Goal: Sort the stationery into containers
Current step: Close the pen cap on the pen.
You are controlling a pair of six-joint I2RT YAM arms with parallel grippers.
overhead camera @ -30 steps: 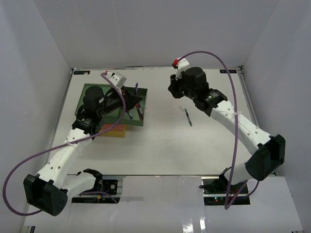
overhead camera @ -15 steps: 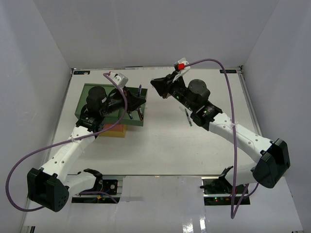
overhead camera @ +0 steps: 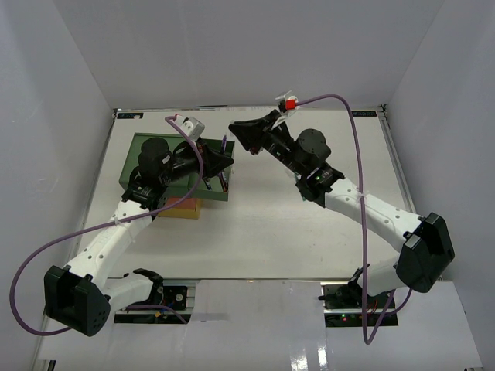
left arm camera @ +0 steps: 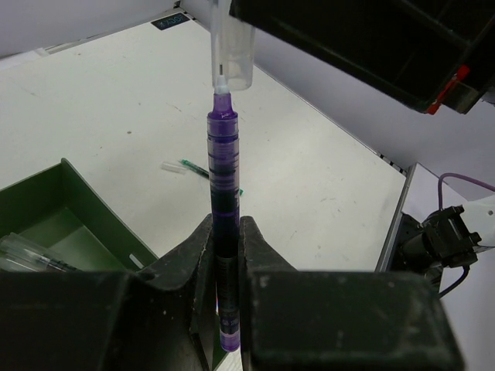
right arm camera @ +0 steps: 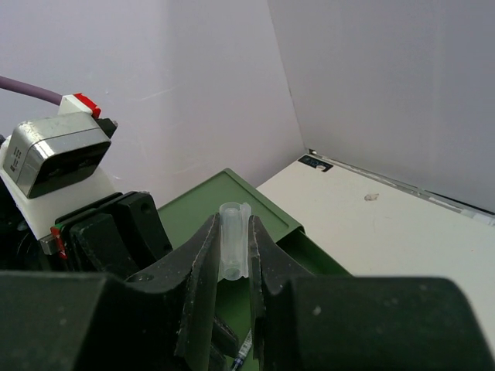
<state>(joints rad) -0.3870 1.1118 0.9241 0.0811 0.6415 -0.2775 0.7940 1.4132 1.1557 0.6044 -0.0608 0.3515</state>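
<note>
This is a robot test cell in a lab. A white tabletop (overhead camera: 255, 232) is boxed in by plain white panel walls (overhead camera: 232, 54) along its far, left and right edges. Two white-and-black machine arms, the left arm (overhead camera: 104, 243) and the right arm (overhead camera: 379, 216), are bolted at its near edge. They trail purple cables (overhead camera: 356, 147), and bare black clamps (overhead camera: 151, 284) and wiring sit beside their bases.
</note>
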